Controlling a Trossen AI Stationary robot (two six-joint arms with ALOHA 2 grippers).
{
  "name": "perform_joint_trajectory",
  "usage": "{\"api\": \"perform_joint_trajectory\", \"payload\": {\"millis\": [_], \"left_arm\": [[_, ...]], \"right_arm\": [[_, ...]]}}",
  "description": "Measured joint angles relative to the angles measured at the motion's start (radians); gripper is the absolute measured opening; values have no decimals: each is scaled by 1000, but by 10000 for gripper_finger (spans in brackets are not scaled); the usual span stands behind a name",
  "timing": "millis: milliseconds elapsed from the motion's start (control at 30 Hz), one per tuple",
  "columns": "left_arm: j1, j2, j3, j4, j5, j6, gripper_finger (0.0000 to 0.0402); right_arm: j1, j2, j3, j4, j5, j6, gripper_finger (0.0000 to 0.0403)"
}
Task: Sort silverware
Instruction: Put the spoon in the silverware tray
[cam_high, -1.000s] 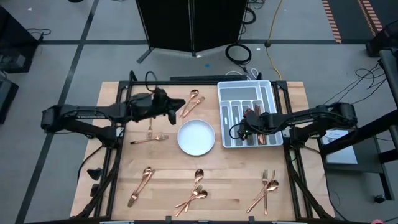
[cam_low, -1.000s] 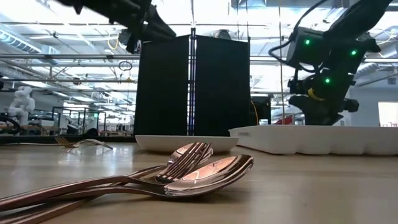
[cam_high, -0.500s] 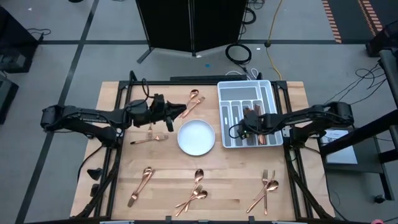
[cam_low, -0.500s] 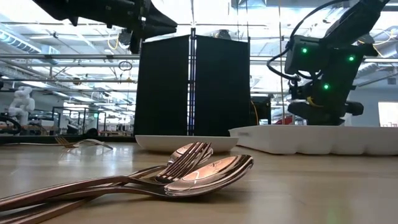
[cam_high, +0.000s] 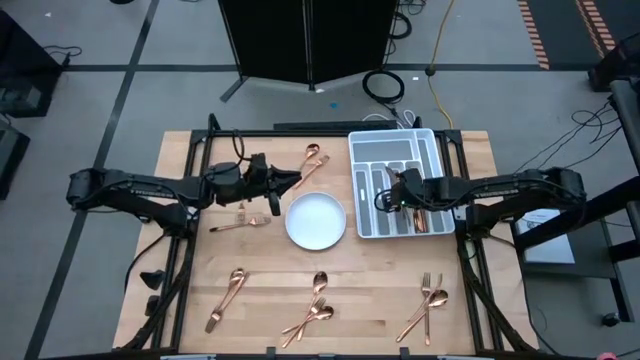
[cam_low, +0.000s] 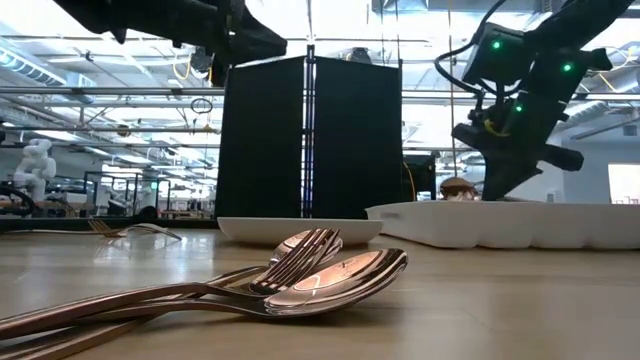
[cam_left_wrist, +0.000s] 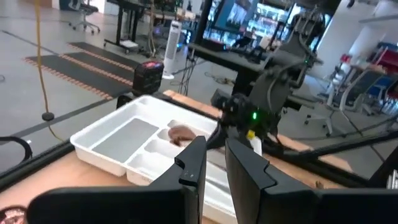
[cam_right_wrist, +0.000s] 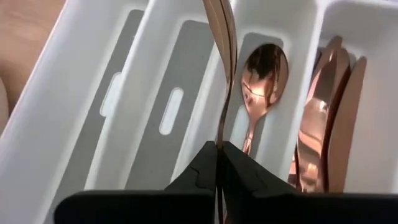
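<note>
Moved: right gripper (cam_high: 388, 197) has risen a little over the tray since a second ago and pinched shut on a spoon (cam_right_wrist: 224, 74); left arm has edged right.
Near edge of desk (cam_high: 180, 290): three loose heaps of silverware — front left (cam_high: 227, 297), front centre (cam_high: 315, 310), front right (cam_high: 427, 305). Low view shows the centre heap close up as a fork lying over a spoon (cam_low: 335, 272).
Mid desk: one round white plate (cam_high: 316, 221); two crossed pieces to its left.
Left gripper (cam_high: 290, 179): hovers above the desk, just beside the plate's upper left, fingers narrowly parted, nothing between them that I can see.
Far side: one more pair of pieces (cam_high: 311, 160) above the plate.
Tray (cam_high: 368, 150): one white divided tray, right of plate.
Right wrist only: held spoon hangs on edge over a slot already holding one spoon (cam_right_wrist: 261, 81); knives (cam_right_wrist: 333, 118) in the next slot.
Left wrist only: right arm seen over the tray (cam_left_wrist: 118, 140).
In the way: right arm hides part of the tray from above.
</note>
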Motion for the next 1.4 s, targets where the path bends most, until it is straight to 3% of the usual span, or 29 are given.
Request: {"api": "perform_joint_trajectory", "payload": {"millis": [433,667,1000,1200,1400], "left_arm": [[0,9,0,-1,88,24,54],[0,10,1,-17,93,52,54],[0,9,1,-16,102,54,54],[0,9,1,-16,114,54,54],[0,9,1,-56,159,94,54]], "right_arm": [[-7,11,-18,14,-21,175,1],[-15,12,-127,169,-78,222,27],[-25,11,-163,247,-92,167,77],[-51,11,-130,150,-53,91,109],[-50,9,-37,92,-16,-32,109]]}}
